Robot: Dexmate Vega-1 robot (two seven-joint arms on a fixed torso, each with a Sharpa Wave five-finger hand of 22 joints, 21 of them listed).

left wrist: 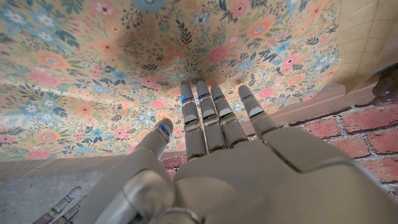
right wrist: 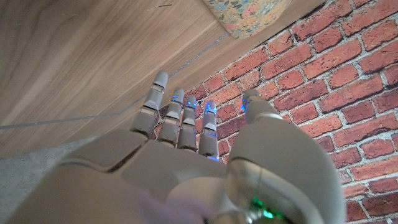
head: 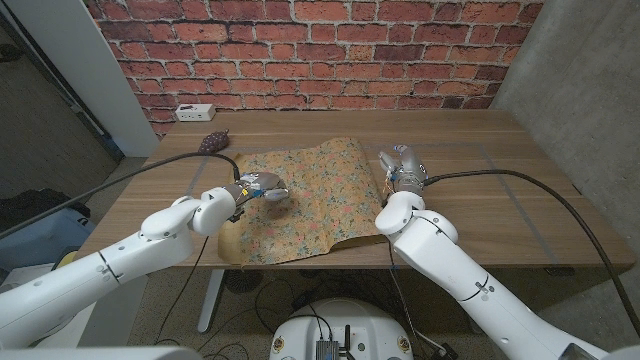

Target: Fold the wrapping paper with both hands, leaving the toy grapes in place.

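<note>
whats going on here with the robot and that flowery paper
A two-armed robot stands at a wooden table with a floral sheet of wrapping paper spread in front of it, its right edge curling up. The left hand is over the sheet's left part, fingers extended, holding nothing. The right hand is just beside the curled right edge, also holding nothing. The toy grapes lie off the paper near the far left corner. No fold shows yet.

The wrapping paper (head: pixel 305 195) is matt floral-printed paper with a plain tan underside. The table (head: pixel 480 150) is smooth wood with a satin grain. The hands (left wrist: pixel 217 168) are smooth grey plastic. The brick wall (head: pixel 330 50) looks rough.
</note>
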